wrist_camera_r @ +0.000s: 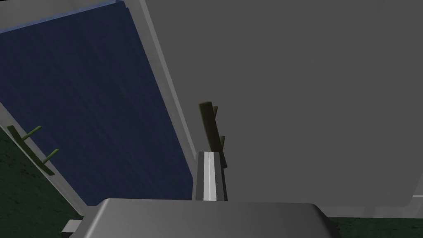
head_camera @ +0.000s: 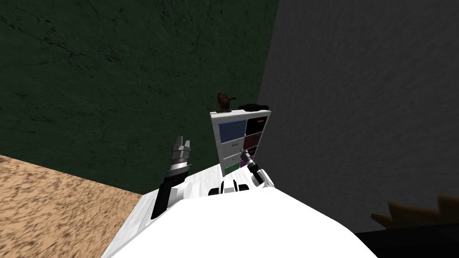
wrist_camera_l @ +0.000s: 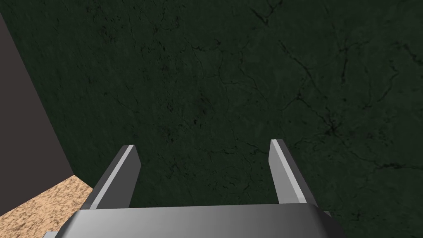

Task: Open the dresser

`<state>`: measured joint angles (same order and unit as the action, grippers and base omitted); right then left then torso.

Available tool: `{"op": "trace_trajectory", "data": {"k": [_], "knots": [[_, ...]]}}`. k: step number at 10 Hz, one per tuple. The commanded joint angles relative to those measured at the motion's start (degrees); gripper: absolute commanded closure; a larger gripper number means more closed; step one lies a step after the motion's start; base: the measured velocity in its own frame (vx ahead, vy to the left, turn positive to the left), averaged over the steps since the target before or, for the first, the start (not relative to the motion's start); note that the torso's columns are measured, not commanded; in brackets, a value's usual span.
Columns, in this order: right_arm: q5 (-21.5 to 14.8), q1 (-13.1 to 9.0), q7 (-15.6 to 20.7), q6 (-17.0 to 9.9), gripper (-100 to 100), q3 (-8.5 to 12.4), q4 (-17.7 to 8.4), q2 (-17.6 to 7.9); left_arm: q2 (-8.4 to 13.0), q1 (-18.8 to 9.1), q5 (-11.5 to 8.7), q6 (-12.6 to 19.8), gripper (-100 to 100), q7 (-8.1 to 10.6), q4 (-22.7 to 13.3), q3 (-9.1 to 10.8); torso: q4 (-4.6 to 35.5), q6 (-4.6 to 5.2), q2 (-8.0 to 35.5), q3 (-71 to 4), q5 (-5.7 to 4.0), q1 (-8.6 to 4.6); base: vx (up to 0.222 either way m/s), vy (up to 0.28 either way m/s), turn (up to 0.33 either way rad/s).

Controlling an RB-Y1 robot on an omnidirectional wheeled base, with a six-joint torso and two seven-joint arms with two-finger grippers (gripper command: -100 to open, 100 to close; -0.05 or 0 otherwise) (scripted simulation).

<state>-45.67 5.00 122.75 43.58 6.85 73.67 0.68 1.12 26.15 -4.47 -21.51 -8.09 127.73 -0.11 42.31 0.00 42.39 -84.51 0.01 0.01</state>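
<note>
Dresser (head_camera: 233,134) standing where green wall (head_camera: 112,67) is meeting grey wall (head_camera: 358,89), brown items (head_camera: 223,102) atop it reading unclear | right end effector (wrist_camera_r: 210,173) pressing blades together, half hiding dresser's olive handle (wrist_camera_r: 207,120), grip unclear | left end effector (wrist_camera_l: 202,144) gaping empty, left of dresser

Drawer fronts (wrist_camera_r: 289,82) of the dresser (head_camera: 233,145) are being rendered matt and faintly streaked, the green wall (wrist_camera_l: 231,82) veined like stone.
</note>
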Motion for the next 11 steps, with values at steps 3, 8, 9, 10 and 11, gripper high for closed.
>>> {"op": "trace_trajectory", "data": {"k": [3, 8, 9, 10, 11], "knots": [[-0.09, 0.08, 0.24, -0.14, -100, 0.12, 0.14, -4.19, 0.0, 0.03, 0.0, -0.01, 0, 0.0, 0.01, 0.0, -0.13, 0.0, -0.46, -0.29, 0.0, 0.04, 0.0, 0.011, -0.006], [-0.46, 0.49, 2.16, -0.48, -100, 0.86, 0.7, -10.19, 0.0, 0.03, 0.0, -0.01, 0, 0.0, 0.0, 0.0, -0.02, 0.0, -0.08, -0.05, 0.01, 0.07, 0.023, 0.049, -0.018], [-0.74, 0.72, 3.45, -0.6, -100, 1.3, 1.14, -10.74, -0.01, 0.03, 0.0, -0.01, 0, 0.0, 0.01, -0.01, -0.03, -0.01, -0.13, -0.07, 0.03, 0.13, 0.039, 0.137, -0.055], [-0.91, 0.85, 4.18, -0.65, -100, 1.54, 1.4, -10.93, -0.01, 0.03, 0.0, -0.01, 0, 0.0, 0.01, -0.01, -0.04, 0.0, -0.15, -0.09, 0.05, 0.21, 0.053, 0.141, -0.046], [-1.17, 1.07, 5.35, -0.74, -100, 1.92, 1.81, -11.29, -0.01, 0.03, 0.0, -0.01, 0, 0.0, 0.01, -0.01, -0.05, -0.01, -0.18, -0.11, 0.03, 0.11, 0.06, 0.141, -0.033]]}}
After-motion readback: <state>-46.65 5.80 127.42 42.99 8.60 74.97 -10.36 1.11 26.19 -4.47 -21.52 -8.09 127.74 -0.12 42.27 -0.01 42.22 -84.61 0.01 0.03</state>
